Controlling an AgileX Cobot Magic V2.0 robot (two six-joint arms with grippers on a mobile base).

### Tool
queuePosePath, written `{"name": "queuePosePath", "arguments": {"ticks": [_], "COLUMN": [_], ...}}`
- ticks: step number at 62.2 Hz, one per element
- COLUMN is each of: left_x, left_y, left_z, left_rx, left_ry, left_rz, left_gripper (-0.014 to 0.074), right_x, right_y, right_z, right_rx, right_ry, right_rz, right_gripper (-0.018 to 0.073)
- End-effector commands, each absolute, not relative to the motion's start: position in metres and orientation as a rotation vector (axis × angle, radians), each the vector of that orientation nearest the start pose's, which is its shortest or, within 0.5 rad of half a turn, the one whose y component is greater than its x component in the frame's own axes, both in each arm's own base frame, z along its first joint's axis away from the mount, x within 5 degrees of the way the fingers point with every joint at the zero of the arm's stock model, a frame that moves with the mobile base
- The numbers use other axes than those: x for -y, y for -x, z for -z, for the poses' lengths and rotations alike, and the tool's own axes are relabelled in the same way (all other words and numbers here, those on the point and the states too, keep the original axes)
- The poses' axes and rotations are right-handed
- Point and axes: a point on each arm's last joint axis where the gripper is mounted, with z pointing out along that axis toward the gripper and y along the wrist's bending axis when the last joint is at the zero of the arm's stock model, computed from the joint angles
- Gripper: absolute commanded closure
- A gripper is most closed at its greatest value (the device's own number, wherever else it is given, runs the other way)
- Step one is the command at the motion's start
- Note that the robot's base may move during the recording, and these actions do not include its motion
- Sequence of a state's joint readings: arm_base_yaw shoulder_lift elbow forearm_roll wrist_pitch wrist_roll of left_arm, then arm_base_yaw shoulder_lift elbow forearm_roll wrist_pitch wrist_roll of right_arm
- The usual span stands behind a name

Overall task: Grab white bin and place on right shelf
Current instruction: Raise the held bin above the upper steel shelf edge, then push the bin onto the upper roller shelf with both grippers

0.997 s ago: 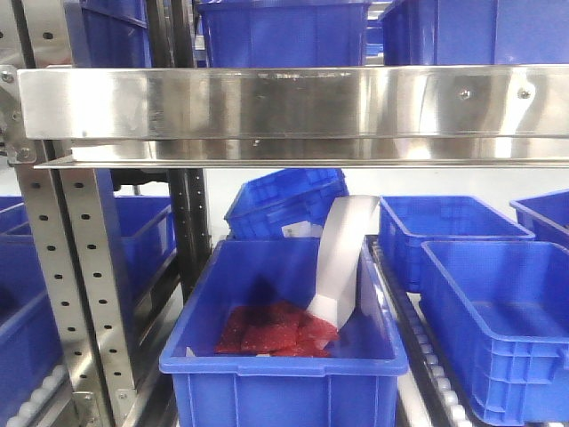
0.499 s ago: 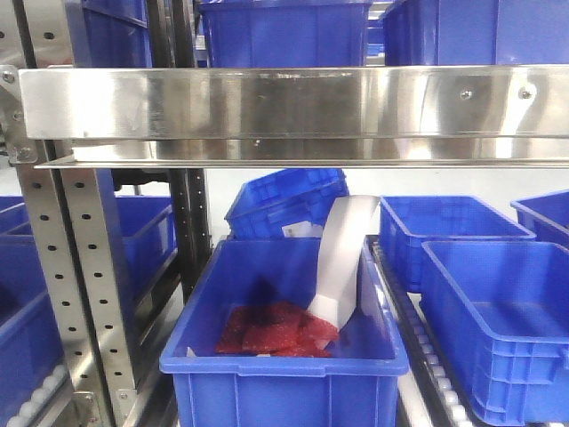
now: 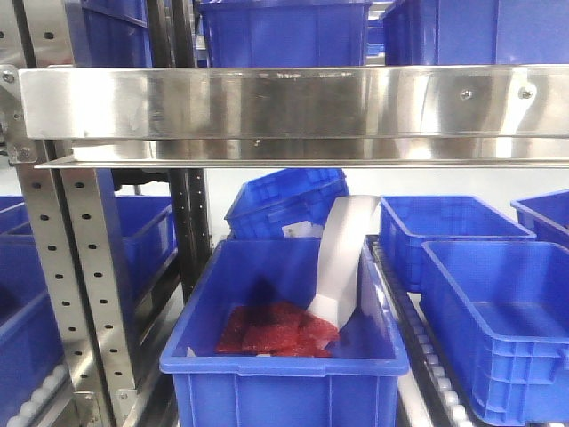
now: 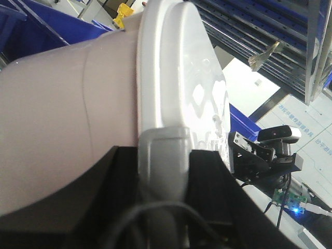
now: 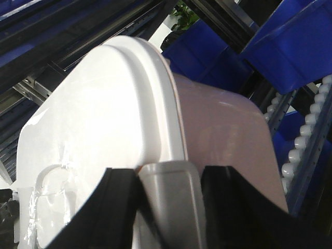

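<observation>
Front view: the shiny stainless steel shelf rail (image 3: 293, 102) spans above open blue plastic crates (image 3: 284, 356). Left wrist view: the left gripper (image 4: 163, 155) is clamped on the rim of the large pinkish-white plastic tub (image 4: 67, 114). Right wrist view: the right gripper (image 5: 168, 192) likewise pinches the tub's white rim.

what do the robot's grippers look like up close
Both the left gripper and right gripper have a bulky black body with one rounded grey finger showing; the second is hidden by the white bin. A thin black cable loops across the left one.
</observation>
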State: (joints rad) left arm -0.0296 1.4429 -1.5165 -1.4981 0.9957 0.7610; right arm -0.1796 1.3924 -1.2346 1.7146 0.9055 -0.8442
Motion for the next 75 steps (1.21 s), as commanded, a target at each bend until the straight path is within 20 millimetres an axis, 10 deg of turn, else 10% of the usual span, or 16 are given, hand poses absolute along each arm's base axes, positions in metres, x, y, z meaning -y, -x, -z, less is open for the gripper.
{"name": "queuePosePath", "arguments": {"ticks": [1, 37, 60, 75], "left_x": [0.11, 0.108, 0.112, 0.112], "left_y": [-0.245, -0.336, -0.387, -0.394], "left_z": [-0.498, -0.483, -0.443, -0.437], "left_rx": [-1.542, -1.567, -1.628, -1.616], "left_ry": [-0.655, -0.368, -0.353, -0.377], "left_rz": [1.538, 1.373, 1.355, 1.286], "left_gripper": [0.0713, 0.0713, 0.0704, 0.0388], "right_x": [-0.043, -0.031, -0.03, -0.029], "right_y": [-0.273, -0.336, -0.399, -0.411], "right_z": [-0.45, -0.464, -0.406, -0.389], "right_rx": [-1.529, -1.44, -1.545, -1.567], "right_ry": [0.135, 0.053, -0.051, -0.06], "right_rz": [-1.463, -1.507, -1.566, -1.563], "right_gripper": [0.0506, 0.0503, 0.0503, 0.0303]}}
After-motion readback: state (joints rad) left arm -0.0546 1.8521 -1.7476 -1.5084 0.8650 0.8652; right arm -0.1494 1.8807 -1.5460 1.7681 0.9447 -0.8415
